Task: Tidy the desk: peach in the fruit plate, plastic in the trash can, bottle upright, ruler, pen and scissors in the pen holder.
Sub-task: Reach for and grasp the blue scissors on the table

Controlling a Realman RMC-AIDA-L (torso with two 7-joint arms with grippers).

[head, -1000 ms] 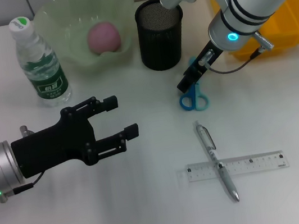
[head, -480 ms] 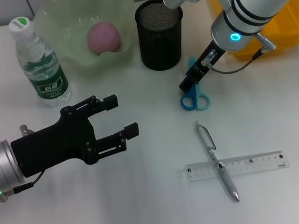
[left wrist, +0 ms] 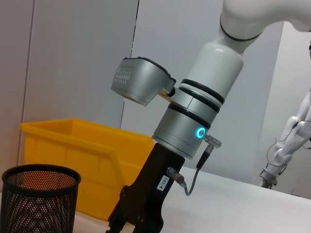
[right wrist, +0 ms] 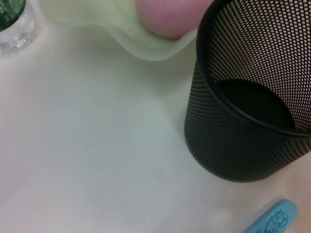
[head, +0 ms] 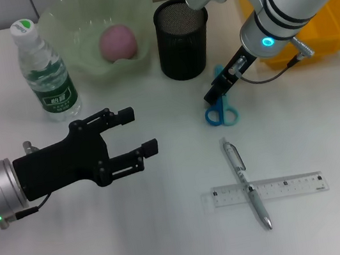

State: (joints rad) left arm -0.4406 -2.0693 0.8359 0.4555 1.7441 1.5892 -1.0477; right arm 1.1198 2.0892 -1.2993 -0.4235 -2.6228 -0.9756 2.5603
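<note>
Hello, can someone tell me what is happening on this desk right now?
The right gripper is down at the blue-handled scissors, beside the black mesh pen holder. The left gripper hovers open over bare desk. The pink peach is in the green plate; the plastic water bottle stands upright. The silver pen lies across the clear ruler.

pen holder [head: 183, 37] — perhaps crowding scissors [head: 221, 110]

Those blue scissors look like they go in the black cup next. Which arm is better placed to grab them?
The right. The right gripper is already down at the scissors, beside the pen holder. The left gripper hangs open, well away across the desk.
</note>
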